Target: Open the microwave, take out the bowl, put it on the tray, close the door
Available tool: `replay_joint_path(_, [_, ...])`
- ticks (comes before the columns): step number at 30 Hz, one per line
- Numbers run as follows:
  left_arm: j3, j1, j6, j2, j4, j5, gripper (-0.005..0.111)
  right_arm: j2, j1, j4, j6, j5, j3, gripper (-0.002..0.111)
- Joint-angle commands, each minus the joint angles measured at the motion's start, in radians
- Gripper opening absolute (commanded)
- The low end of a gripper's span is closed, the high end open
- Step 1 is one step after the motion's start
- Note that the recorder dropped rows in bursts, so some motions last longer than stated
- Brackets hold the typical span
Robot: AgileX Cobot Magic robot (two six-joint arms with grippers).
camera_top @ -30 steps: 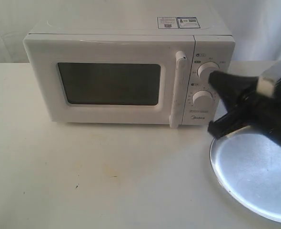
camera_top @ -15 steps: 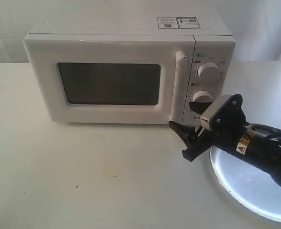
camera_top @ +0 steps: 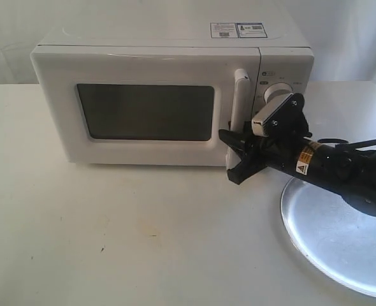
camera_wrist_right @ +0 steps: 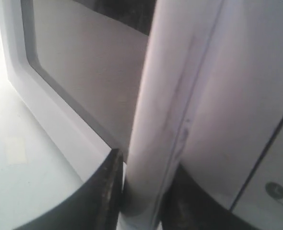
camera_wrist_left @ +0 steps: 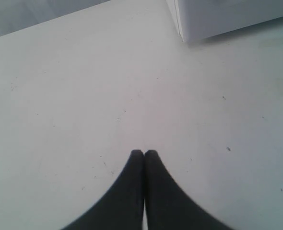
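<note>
The white microwave (camera_top: 150,60) stands at the back of the table with its door (camera_top: 143,150) closed. No bowl shows; the dark window reveals nothing inside. My right gripper (camera_top: 231,155) reaches in from the right and grips the lower part of the vertical bar handle (camera_top: 239,95). In the right wrist view the handle (camera_wrist_right: 165,96) passes between the two black fingers of that gripper (camera_wrist_right: 144,158). The silver tray (camera_top: 341,242) lies at the front right, under the right arm. My left gripper (camera_wrist_left: 144,152) is shut and empty above bare table.
A lower corner of the microwave (camera_wrist_left: 228,17) shows in the left wrist view, well away from the left gripper. The upper knob (camera_top: 272,94) sits just behind the right wrist. White table (camera_top: 111,236) spreads in front of the microwave.
The right arm swung from above the tray leftwards to the door. Its jaws have now closed on the lower handle. The door has not moved.
</note>
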Motion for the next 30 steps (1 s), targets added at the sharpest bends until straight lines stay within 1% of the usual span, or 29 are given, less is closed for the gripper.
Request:
replay_joint_path(1, [-0.004, -0.004, -0.002, -0.004, -0.004, 0.002, 0.0, 0.005, 0.092, -0.471, 0.1, -0.185, 0.007, 0.0])
replay_joint_path(4, [-0.004, -0.004, -0.002, -0.004, -0.004, 0.002, 0.0, 0.003, 0.092, -0.548, 0.19, -0.185, 0.01, 0.0])
replay_joint_path(6, [-0.004, -0.004, -0.002, -0.004, -0.004, 0.002, 0.0, -0.007, 0.092, -0.641, 0.168, -0.185, 0.012, 0.0])
replay_joint_path(9, [-0.004, -0.004, -0.002, -0.004, -0.004, 0.002, 0.0, -0.028, 0.092, -0.715, 0.196, -0.185, 0.017, 0.0])
replay_joint_path(16, [-0.004, -0.004, -0.002, -0.004, -0.004, 0.002, 0.0, -0.108, 0.092, -0.749, 0.224, -0.185, 0.069, 0.0])
replay_joint_path(21, [-0.004, -0.004, -0.002, -0.004, -0.004, 0.002, 0.0, -0.176, 0.092, -0.728, 0.222, -0.185, 0.1, 0.0])
replay_joint_path(24, [-0.004, -0.004, -0.002, -0.004, -0.004, 0.002, 0.0, -0.202, 0.092, -0.701, 0.296, -0.143, 0.105, 0.001])
replay_joint_path(25, [-0.004, -0.004, -0.002, -0.004, -0.004, 0.002, 0.0, -0.203, 0.092, -0.701, 0.311, -0.143, 0.105, 0.003])
replay_joint_path(27, [-0.004, -0.004, -0.002, -0.004, -0.004, 0.002, 0.0, -0.206, 0.092, -0.72, 0.362, -0.143, 0.105, 0.012])
replay_joint_path(28, [-0.004, -0.004, -0.002, -0.004, -0.004, 0.002, 0.0, -0.206, 0.092, -0.735, 0.387, -0.141, 0.105, 0.019])
replay_joint_path(30, [-0.004, -0.004, -0.002, -0.004, -0.004, 0.002, 0.0, -0.208, 0.092, -0.776, 0.461, -0.122, 0.105, 0.039])
